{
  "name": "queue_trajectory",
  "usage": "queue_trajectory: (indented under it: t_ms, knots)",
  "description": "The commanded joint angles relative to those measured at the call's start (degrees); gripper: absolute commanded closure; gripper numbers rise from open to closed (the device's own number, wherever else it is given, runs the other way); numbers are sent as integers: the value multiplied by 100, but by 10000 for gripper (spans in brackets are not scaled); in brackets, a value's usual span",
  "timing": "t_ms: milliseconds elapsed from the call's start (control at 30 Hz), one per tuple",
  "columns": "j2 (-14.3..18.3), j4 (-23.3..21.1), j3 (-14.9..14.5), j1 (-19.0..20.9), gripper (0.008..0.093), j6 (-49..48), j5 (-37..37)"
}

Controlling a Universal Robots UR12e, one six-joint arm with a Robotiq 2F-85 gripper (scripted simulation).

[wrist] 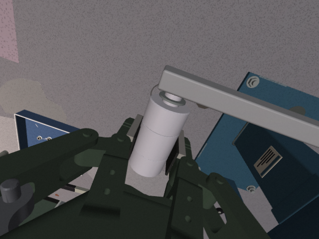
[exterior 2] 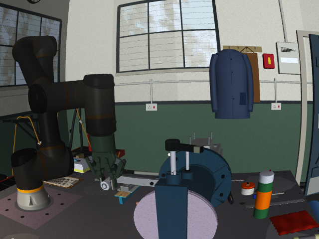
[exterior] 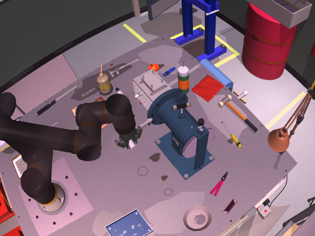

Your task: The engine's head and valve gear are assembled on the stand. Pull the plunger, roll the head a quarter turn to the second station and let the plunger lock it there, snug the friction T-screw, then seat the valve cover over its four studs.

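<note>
In the middle of the bench stands the blue engine stand (exterior: 182, 134), with the finned grey head (exterior: 150, 87) bolted to its round faceplate and its four studs pointing up. A grey crank arm (wrist: 232, 103) runs out from the stand toward the arm's side and ends in a white cylindrical crank handle (wrist: 158, 136). The crank handle is held by my closed gripper (exterior: 129, 142) (exterior 2: 108, 181) (wrist: 157, 146). The black-knobbed plunger (exterior: 201, 124) rises on the stand's post and the T-screw (exterior: 181, 106) stands on top of the housing. I do not see the valve cover.
A red drum (exterior: 267, 43) and a blue press frame (exterior: 201, 25) stand beyond the bench. An orange-and-green can (exterior: 183, 80), red cloth (exterior: 207, 87), mallet (exterior: 238, 111), yellow screwdriver (exterior: 234, 137), pink pliers (exterior: 218, 184), a dish (exterior: 197, 218) and a blue tray (exterior: 129, 224) lie around the stand.
</note>
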Motion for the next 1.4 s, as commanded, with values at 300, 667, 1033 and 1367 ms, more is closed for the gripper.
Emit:
queue_trajectory:
  t_ms: [300, 667, 1033, 1367]
  knots:
    - [-3, -1, -5, 0, 934, 0, -1]
    - [-3, -1, -6, 0, 684, 0, 0]
    - [-3, -1, -6, 0, 134, 0, 0]
    - [-3, -1, -6, 0, 80, 0, 0]
